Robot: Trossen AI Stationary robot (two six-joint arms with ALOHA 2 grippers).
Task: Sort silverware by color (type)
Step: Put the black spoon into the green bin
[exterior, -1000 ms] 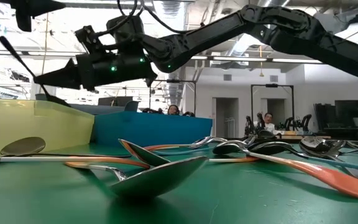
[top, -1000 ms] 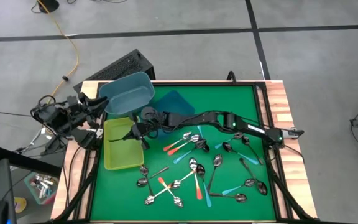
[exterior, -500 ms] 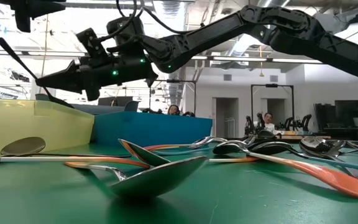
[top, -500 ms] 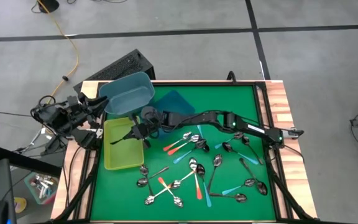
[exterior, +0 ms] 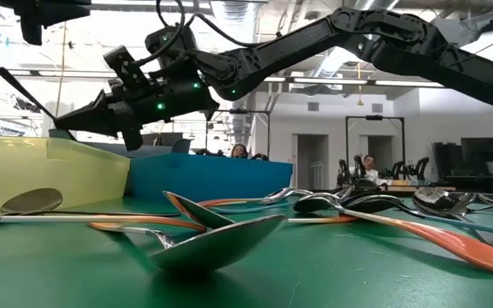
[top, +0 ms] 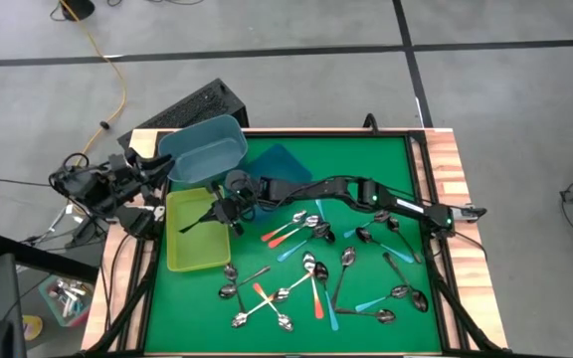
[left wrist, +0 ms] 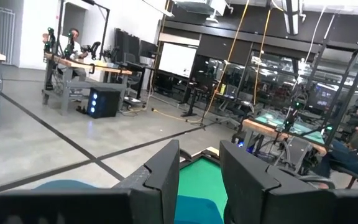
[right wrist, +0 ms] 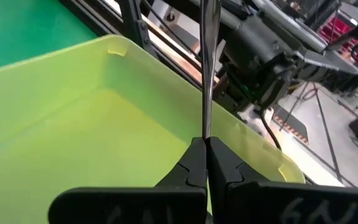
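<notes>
Right gripper jaws clamped on slim plain-metal spoon over yellow-green bin; left jaws apart.

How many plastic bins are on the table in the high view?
3. The yellow-green plastic bin sits by the table's left edge, the grey-blue plastic bin at the picture's upper-left table corner, and the darker blue plastic bin right beside it. None seems hidden.

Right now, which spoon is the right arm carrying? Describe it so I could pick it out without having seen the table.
Start at the yellow-green bin at the left edge of the green mat. The right gripper reaches over it, fingers shut on a plain silver spoon. It is the only spoon up in the air; the others lie on the mat.
</notes>
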